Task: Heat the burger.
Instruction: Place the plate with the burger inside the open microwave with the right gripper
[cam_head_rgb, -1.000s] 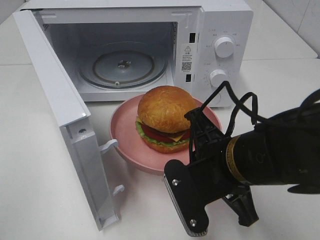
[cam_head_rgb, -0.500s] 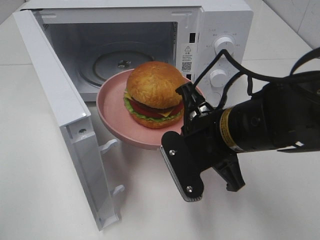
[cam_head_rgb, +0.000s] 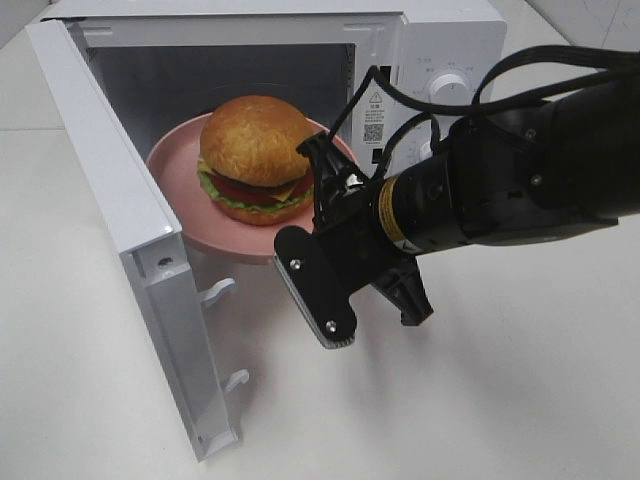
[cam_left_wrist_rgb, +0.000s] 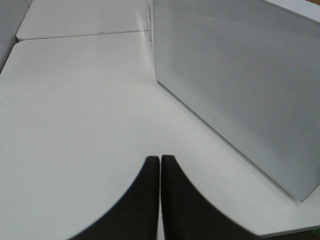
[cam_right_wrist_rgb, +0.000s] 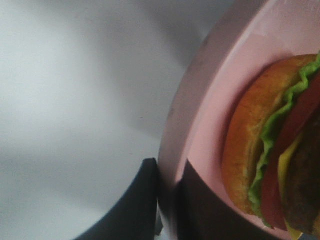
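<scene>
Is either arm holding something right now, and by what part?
The right tool pinches the pink plate by its rim, with the burger sitting on the plate. The left tool is shut on nothing.

Golden-brown burger (cam_head_rgb: 255, 150), pink plate (cam_head_rgb: 175, 165), white microwave (cam_head_rgb: 480, 50), white table (cam_head_rgb: 550, 350)

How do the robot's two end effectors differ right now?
The right end effector is clamped on the rim of the pink plate, while the left end effector is shut on nothing. The right one holds the plate with the burger at the open microwave's mouth; the left one hangs over the white table beside the microwave's outer wall. Both are dark and closed.
</scene>
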